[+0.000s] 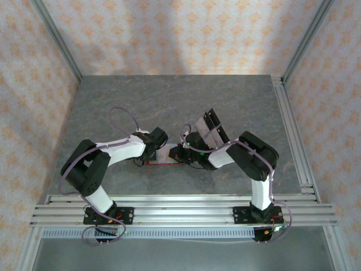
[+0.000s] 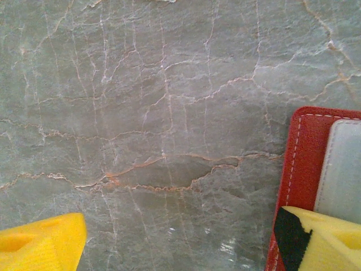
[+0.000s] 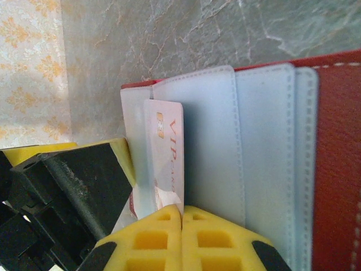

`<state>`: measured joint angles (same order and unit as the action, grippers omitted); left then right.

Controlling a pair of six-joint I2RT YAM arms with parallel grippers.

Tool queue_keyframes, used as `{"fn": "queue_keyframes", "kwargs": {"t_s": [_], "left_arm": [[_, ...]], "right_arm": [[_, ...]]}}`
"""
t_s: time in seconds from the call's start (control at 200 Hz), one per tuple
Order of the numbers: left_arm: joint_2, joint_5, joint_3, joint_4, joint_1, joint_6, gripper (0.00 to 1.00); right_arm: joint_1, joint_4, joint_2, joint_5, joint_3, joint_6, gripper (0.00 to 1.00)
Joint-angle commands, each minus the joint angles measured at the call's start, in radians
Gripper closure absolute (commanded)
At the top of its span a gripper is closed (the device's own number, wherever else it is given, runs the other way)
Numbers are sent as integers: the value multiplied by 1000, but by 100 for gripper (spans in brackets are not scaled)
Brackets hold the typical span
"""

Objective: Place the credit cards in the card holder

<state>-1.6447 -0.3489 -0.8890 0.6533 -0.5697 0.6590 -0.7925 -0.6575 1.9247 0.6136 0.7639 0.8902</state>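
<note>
The right pincer (image 3: 181, 217) is clenched on a credit card (image 3: 168, 149), whose far end sits in a pocket of the open card holder (image 3: 338, 169) on the desk (image 2: 141, 113); the left pincer (image 2: 180, 245), released wide, presses one finger (image 2: 321, 243) on the holder's edge, probably to stop it sliding; spare cards (image 1: 211, 127) wait nearby.

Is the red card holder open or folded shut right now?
Open: the card holder lies spread flat, pale inner pockets exposed, with a card at one.
</note>
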Motion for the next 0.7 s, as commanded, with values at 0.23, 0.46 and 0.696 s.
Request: {"fn": "queue_keyframes", "kwargs": {"t_s": [0.23, 0.46, 0.696], "left_arm": [[-44, -13, 8, 36, 2, 20, 11], [-17, -12, -14, 61, 2, 23, 11], [55, 14, -41, 81, 48, 21, 11]], "right_arm": [[-20, 102, 63, -10, 37, 1, 100], [-24, 124, 64, -9, 51, -6, 100], [-23, 206, 19, -29, 62, -38, 83]]}}
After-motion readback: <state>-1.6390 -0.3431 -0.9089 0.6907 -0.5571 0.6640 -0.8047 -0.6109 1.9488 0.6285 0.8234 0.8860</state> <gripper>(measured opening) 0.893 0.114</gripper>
